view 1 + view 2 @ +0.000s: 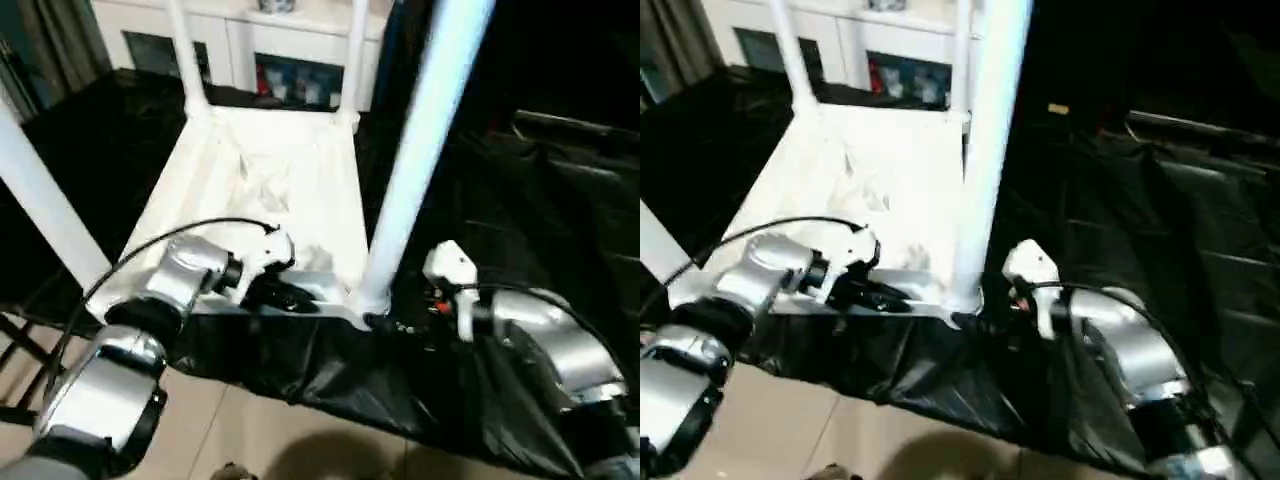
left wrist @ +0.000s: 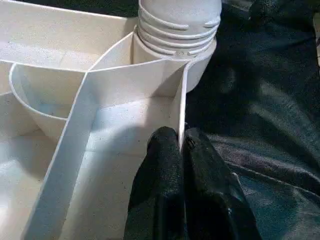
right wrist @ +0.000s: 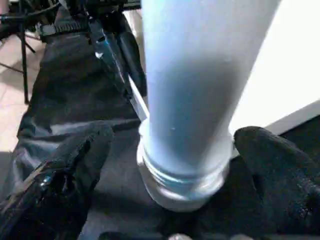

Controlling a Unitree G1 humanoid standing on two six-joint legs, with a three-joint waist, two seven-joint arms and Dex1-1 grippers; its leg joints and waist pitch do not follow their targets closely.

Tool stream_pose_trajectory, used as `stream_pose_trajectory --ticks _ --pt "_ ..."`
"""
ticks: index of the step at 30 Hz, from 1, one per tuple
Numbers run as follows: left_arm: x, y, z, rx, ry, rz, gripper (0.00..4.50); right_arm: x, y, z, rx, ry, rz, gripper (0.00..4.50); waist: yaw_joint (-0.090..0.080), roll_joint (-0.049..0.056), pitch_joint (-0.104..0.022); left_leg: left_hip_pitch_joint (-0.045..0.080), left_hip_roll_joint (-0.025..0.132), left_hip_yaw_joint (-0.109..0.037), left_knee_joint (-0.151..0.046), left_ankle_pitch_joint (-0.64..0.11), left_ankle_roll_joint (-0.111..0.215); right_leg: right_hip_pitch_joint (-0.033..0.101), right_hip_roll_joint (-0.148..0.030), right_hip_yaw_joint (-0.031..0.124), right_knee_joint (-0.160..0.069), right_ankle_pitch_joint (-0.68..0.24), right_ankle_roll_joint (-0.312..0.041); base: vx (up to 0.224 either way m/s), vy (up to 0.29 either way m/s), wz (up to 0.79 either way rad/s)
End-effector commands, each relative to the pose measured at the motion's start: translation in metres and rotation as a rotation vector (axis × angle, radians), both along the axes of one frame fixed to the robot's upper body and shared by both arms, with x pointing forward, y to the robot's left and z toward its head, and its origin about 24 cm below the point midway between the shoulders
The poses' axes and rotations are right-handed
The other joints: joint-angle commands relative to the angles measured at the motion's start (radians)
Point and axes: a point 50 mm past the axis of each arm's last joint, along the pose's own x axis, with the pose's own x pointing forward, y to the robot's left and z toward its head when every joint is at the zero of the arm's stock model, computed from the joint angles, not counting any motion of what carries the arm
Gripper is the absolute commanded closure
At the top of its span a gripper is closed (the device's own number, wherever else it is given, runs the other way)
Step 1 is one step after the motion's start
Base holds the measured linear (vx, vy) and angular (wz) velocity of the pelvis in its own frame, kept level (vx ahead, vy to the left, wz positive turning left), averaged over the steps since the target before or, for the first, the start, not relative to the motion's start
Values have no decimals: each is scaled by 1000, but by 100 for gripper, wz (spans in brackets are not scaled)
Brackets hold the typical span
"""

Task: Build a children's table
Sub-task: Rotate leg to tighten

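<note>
The white tabletop [image 1: 265,180] lies underside up on black cloth, its ribs showing. A long white leg [image 1: 420,140] stands in the near right corner socket [image 2: 175,35]. Three other legs rise at the near left [image 1: 45,215], far left [image 1: 185,55] and far right [image 1: 355,60] corners. My left gripper [image 1: 290,297] is at the tabletop's near edge, close to that socket, and is shut on the thin outer rim [image 2: 183,107], one black finger [image 2: 160,175] on each side. My right gripper [image 3: 175,142] stands open with its fingers [image 3: 75,165] on both sides of the leg's ribbed base, not touching it.
A white cabinet [image 1: 290,60] with glass doors stands behind the table. Black cloth [image 1: 520,200] covers the work surface and hangs over its front edge. Tiled floor [image 1: 230,430] lies below, with a dark metal stand [image 1: 20,350] at the left.
</note>
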Motion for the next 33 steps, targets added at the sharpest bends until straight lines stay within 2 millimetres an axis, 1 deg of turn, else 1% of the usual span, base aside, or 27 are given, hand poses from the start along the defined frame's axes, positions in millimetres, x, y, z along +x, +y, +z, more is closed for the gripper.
stream_pose_trajectory --ticks 1,2,3,4,5,6,7,8,9,10,11,12,13,14,16,20,25,26,27,28,29,30,31,32,33 --pt "-6 -5 -12 -27 39 12 450 5 0 4 -27 -30 -11 18 3 -7 -67 6 -6 11 -67 -206 33 62 -43 27 -75 -162 -232 0 0 0" --pt "-6 -5 -12 -26 36 16 450 8 3 5 -20 -32 -10 18 3 -2 -66 7 -6 11 -67 -216 32 61 -43 27 -77 -177 -229 0 0 0" --pt "-7 -6 -12 -27 36 19 450 9 5 4 -19 -34 -11 18 1 -1 -67 8 -6 12 -67 -227 29 60 -44 27 -77 -189 -227 0 0 0" --pt "-7 -6 -12 -27 36 21 450 10 5 3 -19 -36 -11 39 0 -5 -65 9 -6 12 -68 -238 26 58 -43 27 -80 -214 -222 0 0 0" --pt "-7 -6 -12 -27 36 22 450 11 6 3 -27 -40 -10 39 1 -9 -64 9 -4 11 -69 -245 24 58 -45 27 -82 -233 -215 0 0 0" --pt "-8 -6 -12 -17 33 21 450 12 8 2 -27 -40 -5 39 1 -9 -64 9 -4 11 -69 -245 24 58 -45 27 -82 -233 -215 0 0 0" --pt "-8 -5 -13 -9 32 21 450 14 9 2 -29 -44 -2 63 0 -5 -64 8 -4 10 -71 -242 24 57 -46 27 -81 -246 -210 0 0 0" --pt "-8 -5 -13 -8 31 21 450 15 10 2 -30 -46 -4 73 0 -5 -65 9 -4 11 -69 -237 25 56 -46 28 -82 -241 -210 0 0 0" --pt "-8 -4 -13 -7 31 22 450 16 10 2 -30 -49 -7 73 0 -12 -66 8 -4 12 -69 -232 26 56 -45 28 -82 -238 -208 0 0 0" --pt "-8 -3 -13 2 28 22 450 17 10 2 -27 -50 -13 78 0 -11 -65 7 -5 11 -69 -227 26 57 -45 28 -80 -236 -207 0 0 0" --pt "-8 -1 -13 10 26 23 450 19 11 2 -25 -49 -18 92 0 -8 -66 7 -5 11 -70 -222 28 57 -45 28 -80 -231 -205 0 0 0" --pt "-8 1 -13 14 24 26 450 19 11 1 -26 -44 -16 92 -1 -13 -66 6 -5 11 -69 -217 31 57 -45 27 -77 -228 -205 0 0 0" --pt "-8 3 -13 19 27 30 450 19 11 -1 -33 -38 -9 105 -1 -16 -66 6 -4 12 -70 -216 33 56 -45 27 -79 -233 -202 0 0 0" --pt "-8 4 -13 20 27 32 450 19 12 -2 -33 -36 -8 113 0 -14 -65 6 -4 12 -70 -216 32 55 -45 27 -79 -236 -201 0 0 0" --pt "-7 6 -12 24 23 37 450 19 13 -3 -30 -32 -11 129 -1 -19 -64 5 -5 12 -71 -226 31 55 -46 27 -83 -263 -190 0 0 0" --pt "-6 9 -11 32 15 54 450 20 16 -7 -35 -32 -12 164 -3 -20 -63 6 -4 11 -72 -242 25 51 -49 27 -87 -312 -174 0 0 0" --pt "-3 11 -11 46 6 96 450 21 18 -13 -20 -10 -41 178 -8 -19 -60 7 -4 10 -76 -270 17 48 -47 27 -92 -348 -165 0 0 0" --pt "-2 10 -12 50 4 113 450 22 18 -15 -14 -1 -59 178 -11 -21 -58 8 -5 9 -77 -289 15 46 -47 27 -95 -382 -158 0 0 0" --pt "-1 9 -13 59 -1 139 450 21 19 -19 -10 7 -86 179 -11 -20 -58 8 -5 9 -77 -295 12 45 -48 27 -96 -395 -155 0 0 0" --pt "2 3 -16 74 -14 192 450 19 22 -27 5 25 -163 180 -16 -29 -55 7 -5 8 -80 -309 7 43 -48 25 -101 -437 -142 0 0 0" --pt "3 0 -17 75 -18 204 450 19 22 -29 9 27 -184 180 -14 -26 -54 9 -6 6 -80 -317 3 41 -48 24 -104 -464 -132 0 0 0" --pt "5 -8 -18 74 -31 245 450 18 26 -35 24 40 -262 180 -16 -27 -51 14 -6 5 -80 -345 -3 35 -50 23 -111 -523 -114 0 0 0" --pt "5 -9 -19 74 -32 249 450 18 26 -35 25 42 -270 180 -15 -26 -51 21 -6 1 -81 -369 -9 33 -53 21 -117 -559 -102 0 0 0" --pt "6 -18 -20 69 -33 263 450 16 31 -40 40 63 -328 180 -19 -34 -50 22 -7 1 -82 -382 -7 32 -50 19 -121 -576 -93 0 0 0" --pt "6 -18 -20 69 -33 263 450 16 31 -40 40 63 -328 181 -22 -31 -47 24 -8 -3 -85 -406 -8 31 -50 15 -125 -609 -82 0 0 0"
